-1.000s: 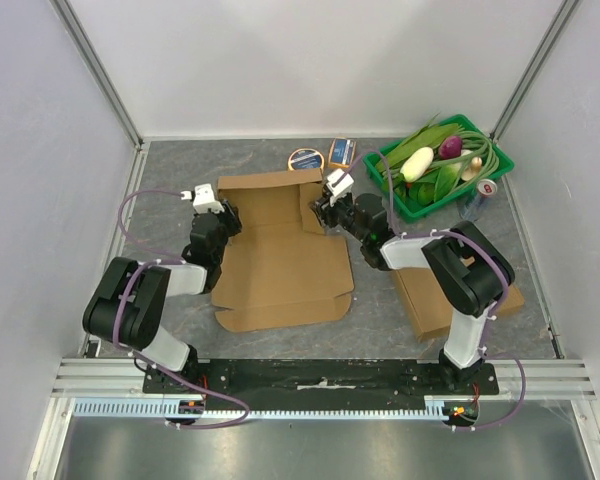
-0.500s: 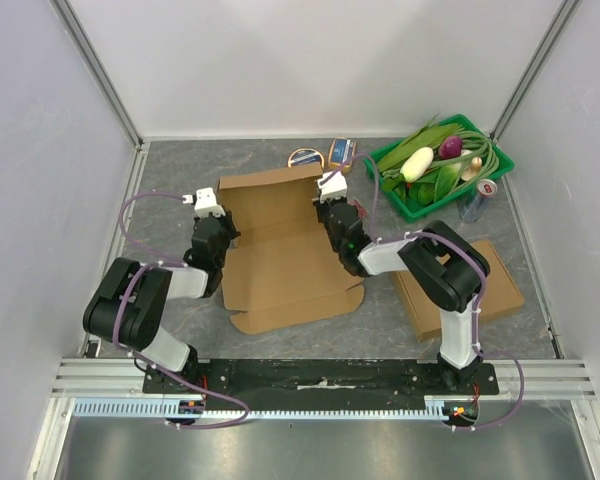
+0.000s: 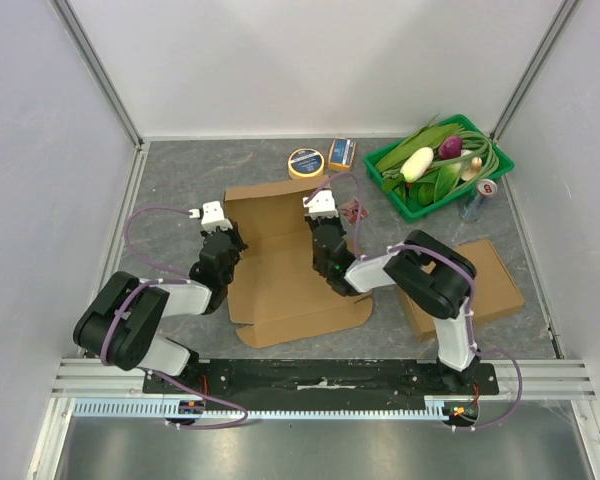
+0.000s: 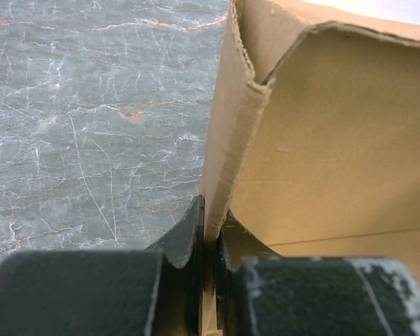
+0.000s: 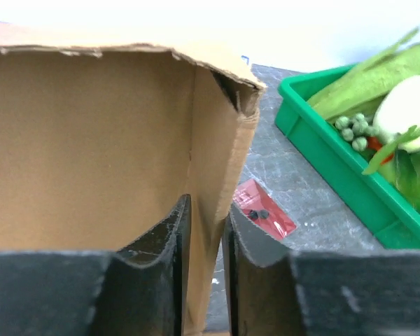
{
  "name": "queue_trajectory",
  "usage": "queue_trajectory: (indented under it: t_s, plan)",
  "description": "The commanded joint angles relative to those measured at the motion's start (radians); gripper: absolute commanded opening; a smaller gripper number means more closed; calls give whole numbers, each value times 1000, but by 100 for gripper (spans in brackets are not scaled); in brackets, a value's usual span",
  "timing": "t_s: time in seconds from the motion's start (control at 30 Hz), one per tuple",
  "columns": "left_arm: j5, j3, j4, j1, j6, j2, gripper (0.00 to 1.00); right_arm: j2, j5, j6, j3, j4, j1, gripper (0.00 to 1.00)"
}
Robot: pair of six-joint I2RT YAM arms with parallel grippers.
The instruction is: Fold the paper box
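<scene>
Left gripper (image 4: 208,231) is clamped down thin on the left wall of the paper box (image 3: 280,265), the fingers pressed flat to either side of the card so that wall stands upright. Right gripper (image 5: 206,231) matches it on the opposite wall, nearly closed, with the card sandwiched between its two fingers just below the torn top corner. So I count two grippers and two raised side walls, one pinch each. That one box sits mid-table (image 3: 180,180) between the arms, its back wall up and its front flap lying flat toward the bases. Off to the right I see one more piece of flat cardboard (image 3: 485,285), lying partly under the right arm. Beyond the box I count one red packet (image 5: 266,210) just beside its right wall, one tape roll (image 3: 303,161), one small carton (image 3: 341,151), one can (image 3: 478,195), and one green tray (image 5: 343,196) heaped with vegetables (image 3: 430,160).
</scene>
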Motion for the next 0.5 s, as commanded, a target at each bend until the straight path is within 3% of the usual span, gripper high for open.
queue_trajectory:
  t_s: [0.0, 0.13, 0.23, 0.47]
  plan:
    - [81, -3, 105, -35, -65, -65, 2, -160, -536, 117, -114, -183, -84, 41]
    - [81, -34, 108, -35, -39, -86, 2, -225, -861, 241, -175, -216, -239, 41]
    - [83, -48, 107, -34, -26, -102, 2, -213, -1019, 256, -181, -196, -318, 42]
    - [98, -45, 97, -34, -19, -105, 2, -171, -991, 247, -130, -184, -335, 42]
